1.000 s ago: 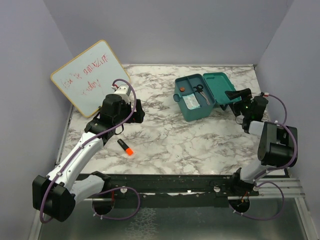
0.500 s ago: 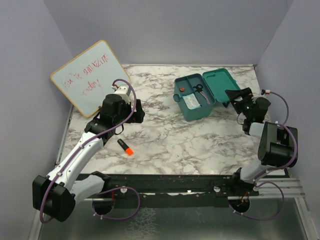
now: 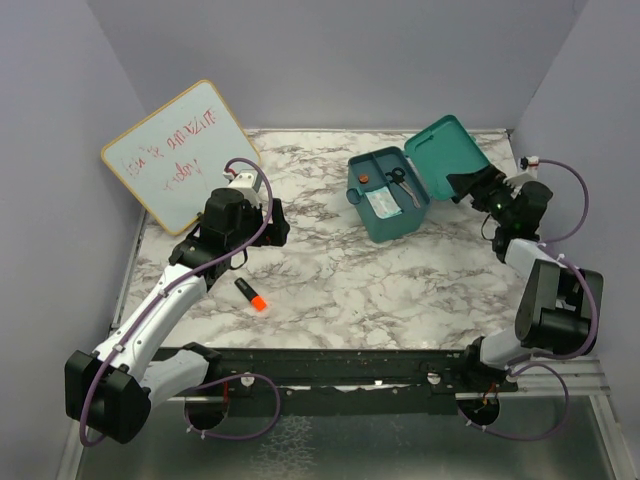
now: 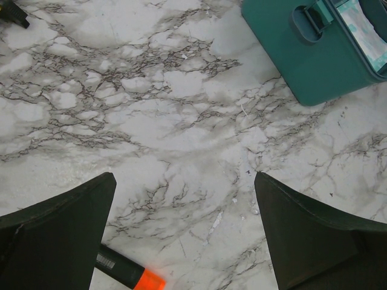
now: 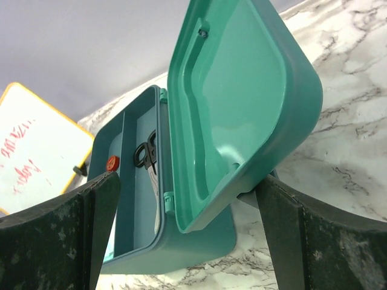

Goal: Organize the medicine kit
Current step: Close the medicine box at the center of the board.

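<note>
Top view: the medicine kit sits far right on the marbled table with its lid half-raised. The whiteboard carries an unreadable red scrawl. The walls are lavender.
Left wrist: the left gripper is spread wide and empty, near an orange-tipped marker.
Right wrist: the right gripper is spread wide at the lid's edge.

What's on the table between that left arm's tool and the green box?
Nothing: only bare marble table lies between the left tool and the medicine kit, as the left wrist view shows.

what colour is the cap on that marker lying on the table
Orange cap on a black marker; the left wrist view shows it best.
</note>
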`<state>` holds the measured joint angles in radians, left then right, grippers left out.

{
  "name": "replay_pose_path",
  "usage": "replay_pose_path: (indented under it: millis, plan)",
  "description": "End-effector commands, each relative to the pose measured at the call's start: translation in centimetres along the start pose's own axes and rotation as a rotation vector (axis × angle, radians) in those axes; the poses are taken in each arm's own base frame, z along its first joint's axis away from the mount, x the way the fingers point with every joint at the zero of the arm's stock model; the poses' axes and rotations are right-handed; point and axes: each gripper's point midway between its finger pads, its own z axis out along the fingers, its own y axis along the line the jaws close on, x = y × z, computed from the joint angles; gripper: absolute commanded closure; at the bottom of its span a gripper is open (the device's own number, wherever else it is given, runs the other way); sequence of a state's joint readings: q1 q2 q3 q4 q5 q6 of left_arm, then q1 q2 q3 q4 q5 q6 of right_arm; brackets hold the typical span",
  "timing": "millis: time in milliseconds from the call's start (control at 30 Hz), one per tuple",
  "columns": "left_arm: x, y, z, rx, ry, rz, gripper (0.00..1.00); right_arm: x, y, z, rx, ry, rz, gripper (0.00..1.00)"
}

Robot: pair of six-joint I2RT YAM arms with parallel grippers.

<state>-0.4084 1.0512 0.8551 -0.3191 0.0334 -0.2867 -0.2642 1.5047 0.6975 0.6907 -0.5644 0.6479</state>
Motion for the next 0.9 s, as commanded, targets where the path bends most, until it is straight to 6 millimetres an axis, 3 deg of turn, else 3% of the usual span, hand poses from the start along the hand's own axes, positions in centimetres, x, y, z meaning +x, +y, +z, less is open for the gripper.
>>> replay_pose_path:
  millis: [0,200,633,867]
  plan:
    - [0.1,-0.1,0.0,0.002,-0.004,0.011,0.01,-0.4,2.6,-0.8,-0.105,0.067,-0.171,0.02]
    - [0.2,-0.2,0.2,0.009,0.003,0.010,0.01,-0.7,3.2,-1.4,-0.125,0.086,-0.291,0.02]
    - [0.0,-0.1,-0.1,0.002,-0.009,0.013,0.01,-1.1,5.6,-2.2,-0.223,0.094,-0.365,0.03]
    - [-0.1,-0.1,-0.2,0.004,-0.012,0.014,0.01,-2.4,6.4,-2.1,-0.223,0.064,-0.398,0.03]
